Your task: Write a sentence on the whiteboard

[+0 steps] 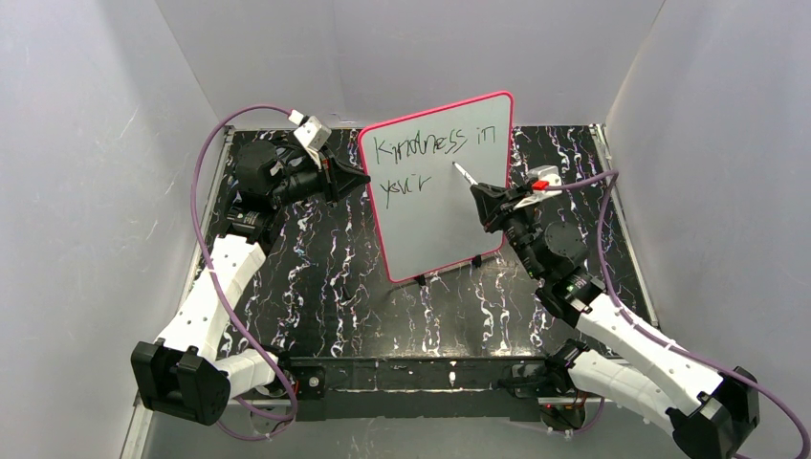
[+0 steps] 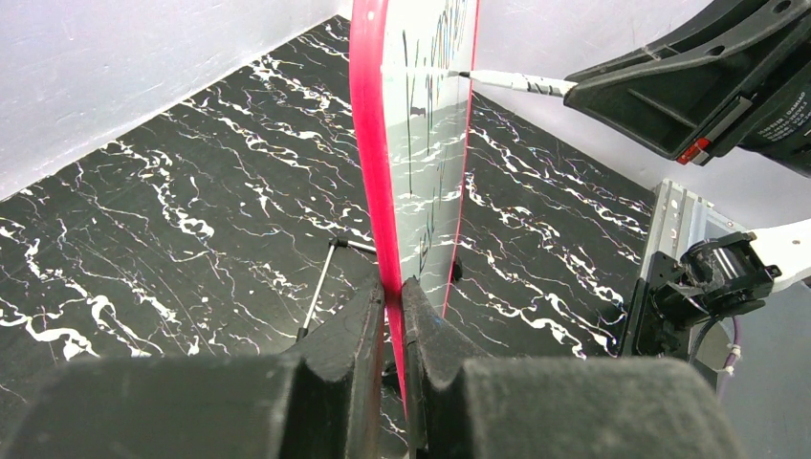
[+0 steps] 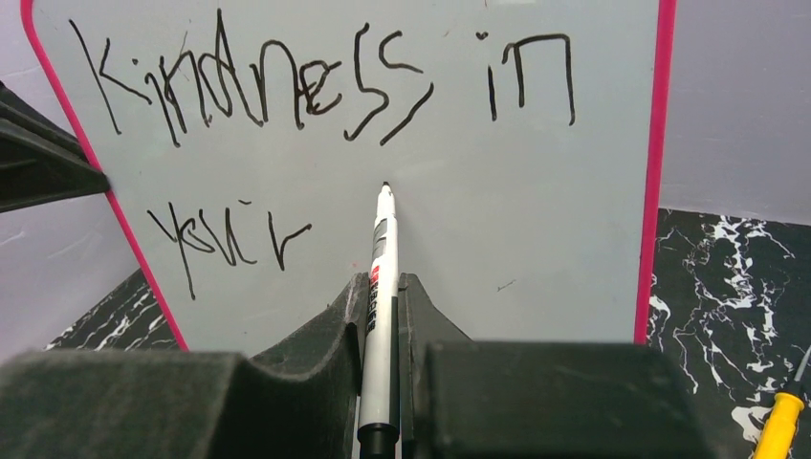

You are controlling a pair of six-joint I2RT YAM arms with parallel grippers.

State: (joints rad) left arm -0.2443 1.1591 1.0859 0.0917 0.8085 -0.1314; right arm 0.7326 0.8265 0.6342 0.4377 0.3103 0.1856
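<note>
The whiteboard (image 1: 445, 191) stands upright on small black feet, white with a pink-red frame (image 2: 368, 143). My left gripper (image 1: 361, 179) is shut on its left edge, the frame pinched between both jaws (image 2: 393, 287). The sentence (image 3: 316, 86) reads "Kindness in" on the top line and "your" (image 3: 225, 239) below. My right gripper (image 3: 383, 282) is shut on a white marker (image 3: 381, 287), whose black tip (image 3: 386, 186) sits at the board surface to the right of "your", under the first line. Seen from above, the marker (image 1: 465, 174) points at the board's middle.
The board stands on a black marbled tabletop (image 1: 325, 277) enclosed by white walls. A thin metal support rod (image 2: 320, 287) lies behind the board. A yellow-handled tool (image 3: 779, 421) lies at the right on the table. Purple cables loop by both arms.
</note>
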